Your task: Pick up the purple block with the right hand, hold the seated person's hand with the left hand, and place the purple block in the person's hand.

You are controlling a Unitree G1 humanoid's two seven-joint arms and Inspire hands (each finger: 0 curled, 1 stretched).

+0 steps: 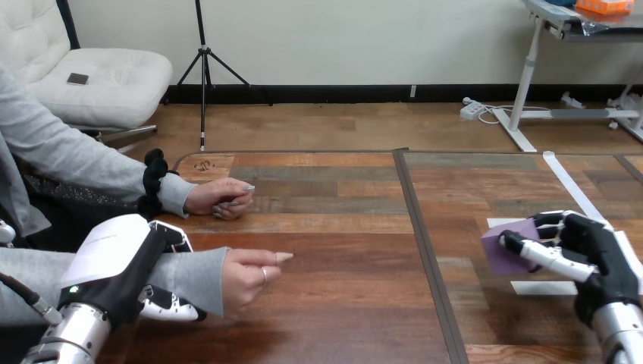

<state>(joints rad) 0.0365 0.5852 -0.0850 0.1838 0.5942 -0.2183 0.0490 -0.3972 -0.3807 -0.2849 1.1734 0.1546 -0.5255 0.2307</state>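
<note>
My right hand [599,254] hovers over the table's right side, fingers and thumb curled round the purple block [503,254], which points left. My left hand [125,265] lies at the lower left over the person's grey-sleeved forearm [189,277]. Its fingers [173,309] curl round the sleeve's far side and its thumb is at the near side. The person's hand [250,274] on that arm reaches right, a little above the table, with its fingers loosely bent and nothing in it. A wide stretch of table separates it from the block.
The person's other hand [221,199] rests on the table [341,227] further back at the left. A dark seam [425,250] runs down the table's middle. White tape strips [540,288] lie on the right half below the block.
</note>
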